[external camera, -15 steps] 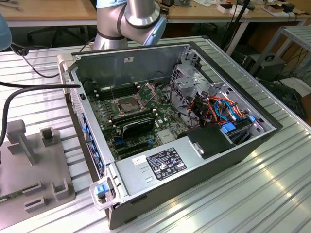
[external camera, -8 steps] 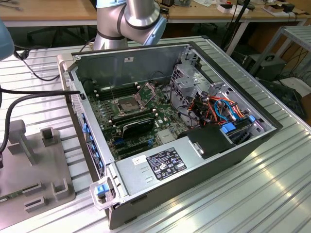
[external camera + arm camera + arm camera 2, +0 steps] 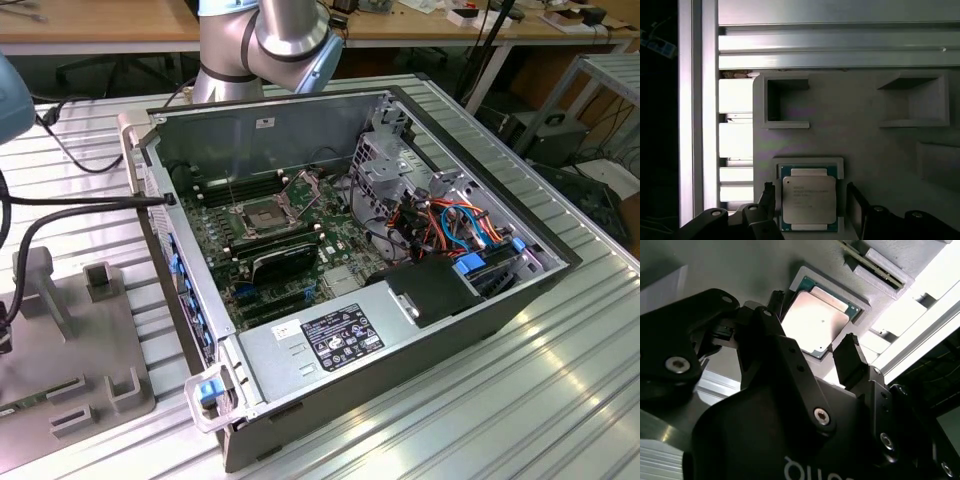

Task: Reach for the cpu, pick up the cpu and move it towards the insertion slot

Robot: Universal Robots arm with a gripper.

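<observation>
Silver-grey, rounded arm (image 3: 285,35) with a pale blue joint cap (image 3: 322,62). In the second wrist view, matte black gripper (image 3: 815,322): blocky hinged links, smooth bulging housing, silver socket-head screws (image 3: 821,415), two narrow black fingers (image 3: 852,357), white lettering (image 3: 805,470) across the housing.

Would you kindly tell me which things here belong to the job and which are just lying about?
Job: cpu in its grey holder; open pincer straddling it; insertion slot.
Lying about: finned block; coloured cables; power supply.

Open computer case (image 3: 290,125) on ribbed table (image 3: 520,400) (grey fixture plate (image 3: 110,335) beside).
</observation>
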